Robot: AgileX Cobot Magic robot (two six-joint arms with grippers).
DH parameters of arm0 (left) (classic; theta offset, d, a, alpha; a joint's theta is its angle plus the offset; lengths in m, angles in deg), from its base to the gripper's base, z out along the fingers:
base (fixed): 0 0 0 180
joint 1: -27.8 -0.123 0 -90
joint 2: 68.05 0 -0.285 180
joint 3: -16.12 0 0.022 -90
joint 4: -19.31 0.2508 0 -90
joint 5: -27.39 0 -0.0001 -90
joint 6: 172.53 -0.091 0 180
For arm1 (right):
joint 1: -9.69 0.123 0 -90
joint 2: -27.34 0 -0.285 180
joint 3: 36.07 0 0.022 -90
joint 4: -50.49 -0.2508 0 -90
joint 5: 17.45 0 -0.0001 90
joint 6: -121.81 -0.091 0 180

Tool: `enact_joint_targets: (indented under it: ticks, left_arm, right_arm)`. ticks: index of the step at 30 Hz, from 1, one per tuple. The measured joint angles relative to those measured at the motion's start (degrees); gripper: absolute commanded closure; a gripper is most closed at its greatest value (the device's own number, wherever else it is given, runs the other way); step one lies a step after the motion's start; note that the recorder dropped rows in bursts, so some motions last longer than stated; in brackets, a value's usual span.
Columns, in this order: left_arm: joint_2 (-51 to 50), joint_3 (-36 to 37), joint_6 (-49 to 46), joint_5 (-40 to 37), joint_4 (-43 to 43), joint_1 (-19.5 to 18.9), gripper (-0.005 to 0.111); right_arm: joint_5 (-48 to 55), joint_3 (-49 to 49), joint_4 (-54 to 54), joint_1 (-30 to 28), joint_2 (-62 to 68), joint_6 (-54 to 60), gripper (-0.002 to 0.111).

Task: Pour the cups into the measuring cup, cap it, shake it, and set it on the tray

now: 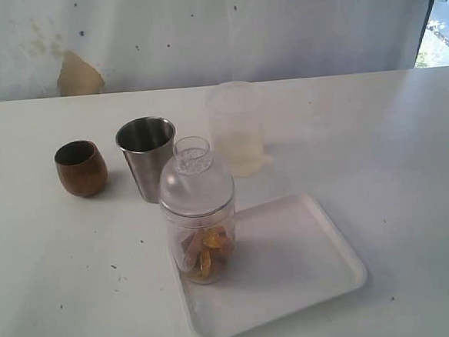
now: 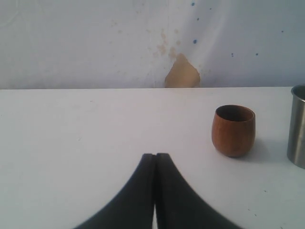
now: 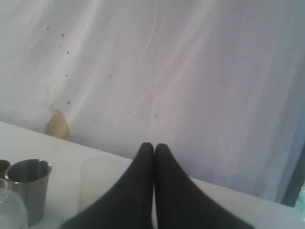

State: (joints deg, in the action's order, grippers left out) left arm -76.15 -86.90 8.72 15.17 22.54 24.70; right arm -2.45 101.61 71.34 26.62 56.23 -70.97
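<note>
Standing farthest left on the white surface [image 1: 409,163], the wooden cup [image 1: 80,168] is small, brown and round-bellied, upright, with a dark inside. Near it on the right, not touching, the tumbler [image 1: 147,157] is taller, tapered brushed steel, upright with its mouth open.

Next comes the measuring cup [image 1: 198,213], a clear cylinder standing upright on the left end of the tray [image 1: 293,264]. A frosted domed cap [image 1: 195,182] with a short round neck on top closes it. Orange-brown pieces [image 1: 205,258] lie heaped in its bottom. In the exterior view it overlaps the tumbler's lower right side.

Farther back and to the right, off the tray, a frosted cup [image 1: 236,129] stands upright, faintly yellowish toward its base. The tray is flat and white, with rounded corners and a low rim.

The left jaws are pressed together with nothing between them, well above the surface, facing the wooden cup. The right jaws are likewise closed and empty, raised toward the white backdrop [image 3: 190,71].
</note>
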Motion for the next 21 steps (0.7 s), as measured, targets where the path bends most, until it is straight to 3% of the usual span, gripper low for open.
enact_joint_targets:
  ticks: [7,12,21]
  left_arm:
    - [0.0,0.0,0.0,0.0,0.0,0.0,0.107]
    - [0.0,0.0,0.0,0.0,0.0,0.0,0.107]
    - [0.0,0.0,0.0,0.0,0.0,0.0,0.107]
  right_arm:
    - [-6.1,-5.6,-13.4,-15.1,-9.2,15.5,0.108]
    - [-9.3,-9.4,-17.2,-18.6,-13.5,18.6,0.108]
    - [-11.3,-26.4,-18.5,-20.0,-20.8,18.9,0.108]
